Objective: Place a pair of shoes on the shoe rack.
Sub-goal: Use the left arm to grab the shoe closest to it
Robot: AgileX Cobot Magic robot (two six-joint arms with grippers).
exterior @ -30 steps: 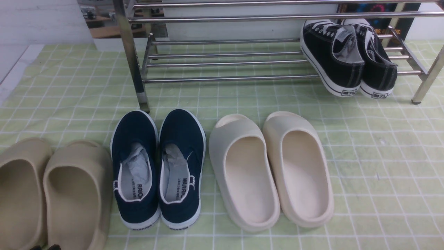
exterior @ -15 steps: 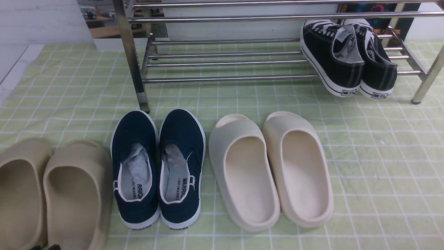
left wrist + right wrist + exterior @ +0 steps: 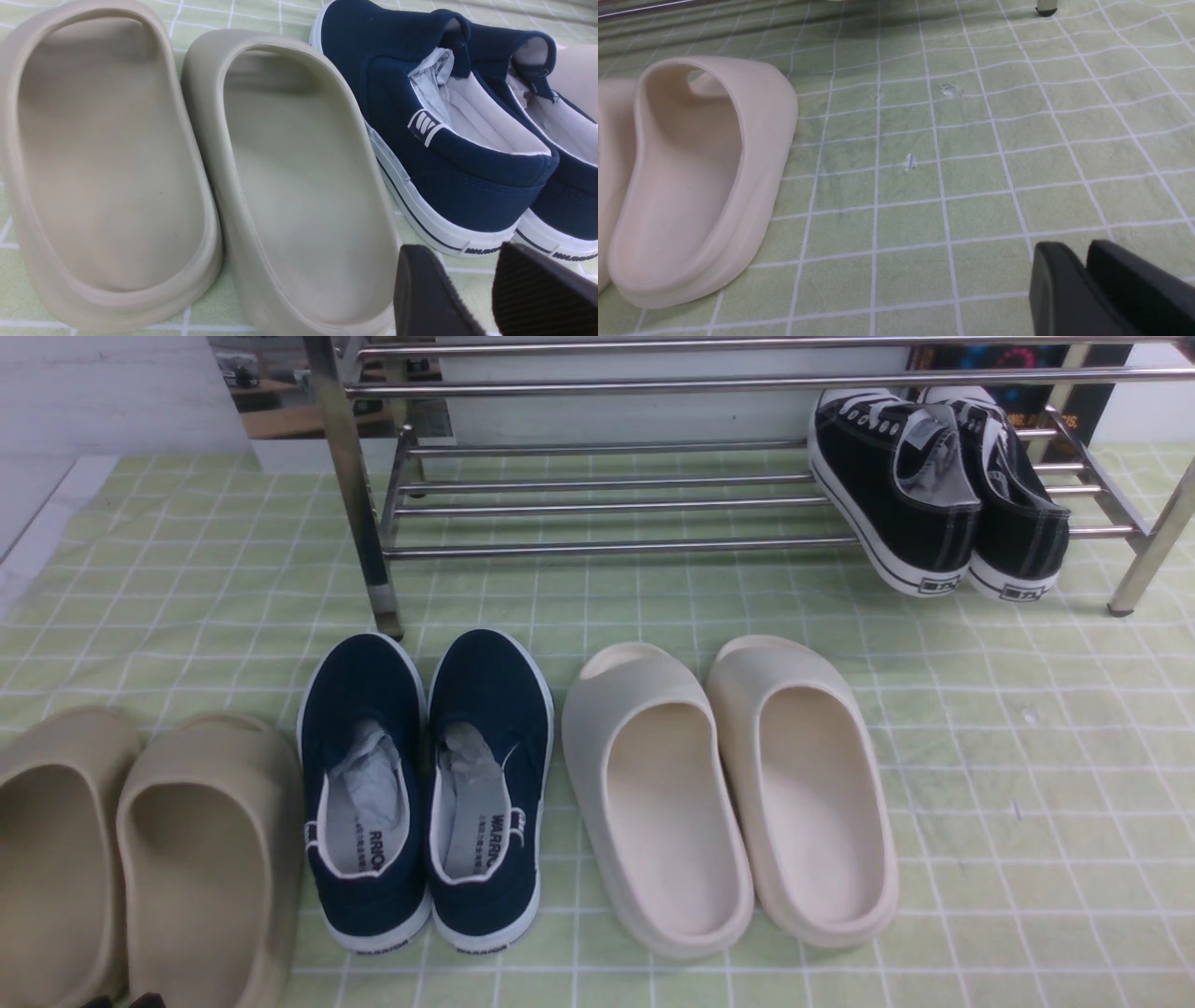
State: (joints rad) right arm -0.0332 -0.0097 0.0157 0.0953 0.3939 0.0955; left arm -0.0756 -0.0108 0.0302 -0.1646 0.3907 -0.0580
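Presently: shoes (image 3: 425, 784) on the surface, side by side and touching, heels nearest the left pincer (image 3: 472, 261), just ahead of it. That pincer is spread, holding nothing. The right pincer (image 3: 1073, 247) is well off to their side, past the cream slides (image 3: 728, 793); spread or pressed together, cannot tell. The rack (image 3: 597, 546) stands beyond the toes. Likely light; canvas soft, soles stiff, paper stuffing props the shape. Best hold looks like the touching inner heel walls, pinched together.
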